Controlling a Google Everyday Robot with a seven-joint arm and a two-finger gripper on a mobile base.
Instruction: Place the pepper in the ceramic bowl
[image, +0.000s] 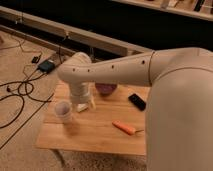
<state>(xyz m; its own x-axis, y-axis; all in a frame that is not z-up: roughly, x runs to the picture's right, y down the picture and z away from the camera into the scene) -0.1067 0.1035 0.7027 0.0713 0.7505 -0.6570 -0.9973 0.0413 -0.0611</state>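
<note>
Pepper (124, 127) lies on desk (95, 136), apart from ceramic bowl (106, 89); pincer (82, 104) hangs beside cup (63, 110), grip state indiscernible.

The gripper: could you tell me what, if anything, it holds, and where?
Cannot tell: the gripper sits by the cream block; the pepper lies apart.

The wooden table (95, 132) holds pepper (123, 127), ceramic bowl (106, 89), plastic cup (63, 110), cream block (83, 107), dark device (137, 101) (jaws by the block).
</note>
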